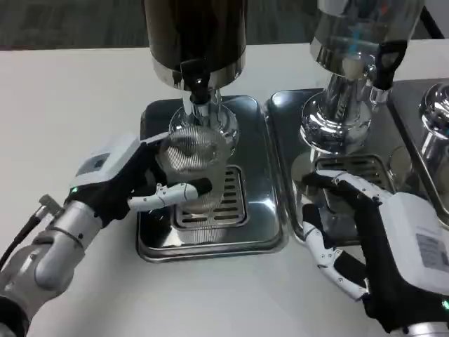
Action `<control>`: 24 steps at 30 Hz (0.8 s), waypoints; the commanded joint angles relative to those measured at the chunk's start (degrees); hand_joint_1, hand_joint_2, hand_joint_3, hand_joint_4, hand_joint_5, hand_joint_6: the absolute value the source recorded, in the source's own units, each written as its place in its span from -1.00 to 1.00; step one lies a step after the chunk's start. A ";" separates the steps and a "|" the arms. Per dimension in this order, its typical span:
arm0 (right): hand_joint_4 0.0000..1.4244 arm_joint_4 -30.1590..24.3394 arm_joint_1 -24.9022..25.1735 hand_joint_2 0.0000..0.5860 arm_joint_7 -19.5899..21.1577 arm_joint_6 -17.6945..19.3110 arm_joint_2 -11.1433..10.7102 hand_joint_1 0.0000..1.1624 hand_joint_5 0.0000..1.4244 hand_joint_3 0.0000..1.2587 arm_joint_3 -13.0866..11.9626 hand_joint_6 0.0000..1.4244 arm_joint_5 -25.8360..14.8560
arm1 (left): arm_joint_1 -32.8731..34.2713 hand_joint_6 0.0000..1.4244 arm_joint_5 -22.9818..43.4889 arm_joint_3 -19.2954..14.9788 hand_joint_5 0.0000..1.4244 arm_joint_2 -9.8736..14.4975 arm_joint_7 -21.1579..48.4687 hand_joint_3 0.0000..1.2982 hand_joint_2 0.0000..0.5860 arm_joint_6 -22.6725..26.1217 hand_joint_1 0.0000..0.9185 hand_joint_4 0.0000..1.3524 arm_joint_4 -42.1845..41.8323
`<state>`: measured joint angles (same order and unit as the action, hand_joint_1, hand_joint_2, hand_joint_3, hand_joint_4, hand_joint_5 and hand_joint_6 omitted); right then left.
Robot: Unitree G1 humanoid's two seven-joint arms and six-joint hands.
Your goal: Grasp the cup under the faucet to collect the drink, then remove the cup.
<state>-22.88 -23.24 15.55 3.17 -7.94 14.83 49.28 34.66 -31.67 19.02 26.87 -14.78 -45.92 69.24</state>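
Observation:
A clear ribbed glass cup (193,160) stands on the drip tray (263,210) of the dark drink dispenser (195,38), directly below its black faucet (198,83). My left hand (133,179) wraps around the cup from the left, with white fingers (172,195) across its front. The cup looks empty, though I cannot tell for sure. My right hand (365,239) hovers with fingers spread over the front of the neighbouring tray, holding nothing.
A second, clear dispenser (358,42) with its own black faucet (387,67) stands on a chrome base and tray (337,168) at the right. Another chrome base (435,133) shows at the far right edge. The white table (70,98) spreads to the left.

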 commanded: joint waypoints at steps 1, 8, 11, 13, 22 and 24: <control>-0.49 0.27 0.36 0.55 -0.13 -0.23 0.18 -0.17 -0.48 -0.35 0.26 -0.52 -0.49 | 0.66 0.20 -0.01 0.63 -0.18 0.43 3.91 -0.76 -0.70 2.35 -0.90 -0.62 0.31; -0.49 1.10 1.08 0.55 -0.43 -0.26 0.30 -0.17 -0.48 -0.35 0.45 -0.52 -0.95 | 0.51 0.07 -0.09 0.55 -0.26 1.26 4.29 -0.91 -0.77 2.24 -1.00 -0.72 -0.70; -0.49 1.35 1.37 0.56 -0.52 -0.28 0.23 -0.17 -0.47 -0.35 0.40 -0.52 -1.21 | 0.53 -0.01 -0.61 0.90 -0.30 1.65 4.06 -0.97 -0.82 1.96 -1.00 -0.77 -1.59; -0.49 1.52 1.61 0.56 -0.54 -0.29 0.17 -0.17 -0.47 -0.34 0.31 -0.52 -1.49 | 0.62 -0.10 -1.11 1.25 -0.36 1.80 3.87 -0.99 -0.84 2.17 -1.00 -0.82 -2.01; -0.49 2.18 2.23 0.56 -0.18 -0.10 0.13 -0.17 -0.46 -0.34 0.19 -0.52 -1.85 | 0.42 -0.36 -0.75 1.22 -0.51 2.45 3.69 -1.00 -0.89 1.62 -1.00 -0.98 -3.22; -0.49 2.33 2.31 0.56 -0.10 -0.01 0.12 -0.17 -0.46 -0.33 0.19 -0.52 -1.87 | 0.07 -0.38 0.00 0.71 -0.52 2.70 3.92 -1.00 -0.89 0.88 -1.00 -1.00 -3.57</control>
<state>-20.75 -21.21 15.28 3.17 -7.63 15.14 47.87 35.73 -32.06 19.92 28.76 -11.47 -44.07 66.39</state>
